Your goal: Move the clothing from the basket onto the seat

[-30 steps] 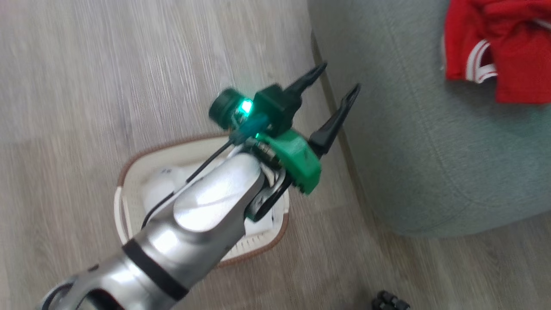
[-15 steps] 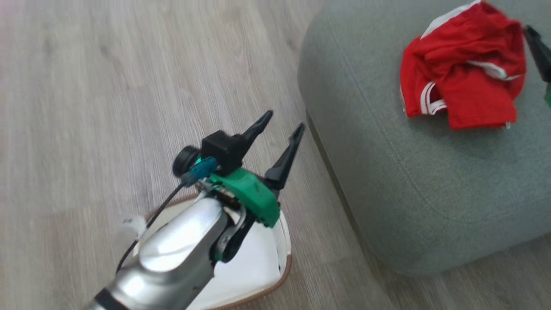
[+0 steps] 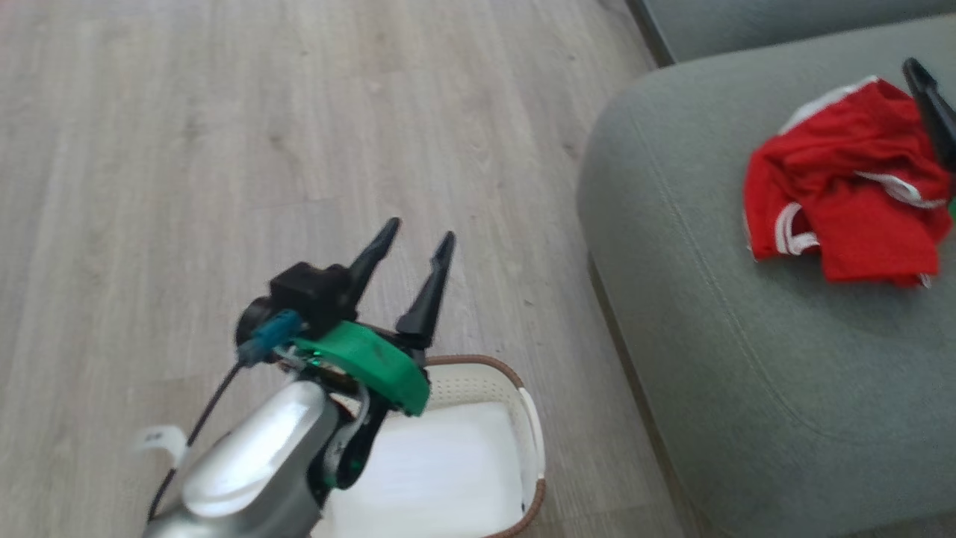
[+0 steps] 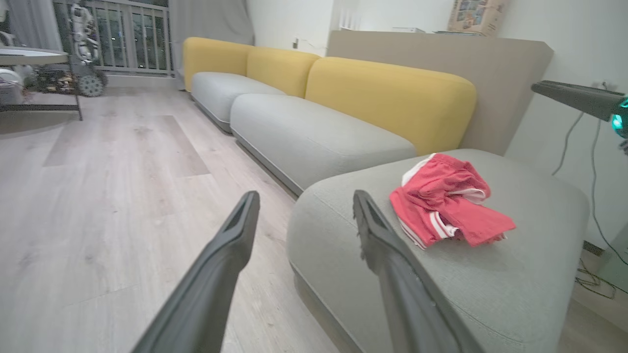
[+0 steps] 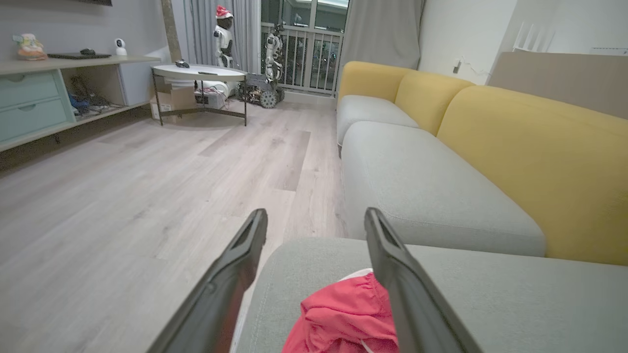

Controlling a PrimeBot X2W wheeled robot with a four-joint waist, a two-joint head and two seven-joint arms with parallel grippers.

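A long sofa (image 5: 515,162) with yellow backs lines the wall. Pale wood floor (image 5: 122,196) spreads before it. A grey curtain (image 5: 382,29) hangs past its far end; a round white table (image 5: 198,73) and a teal-drawered cabinet (image 5: 29,98) stand opposite it.

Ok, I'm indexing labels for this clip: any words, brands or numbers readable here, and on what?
No text can be read.
Bright red shiny clothing on the large grey fabric seat: white stripes, no lettering visible.
Colourful printed sheet above the beige panel: too small to read.
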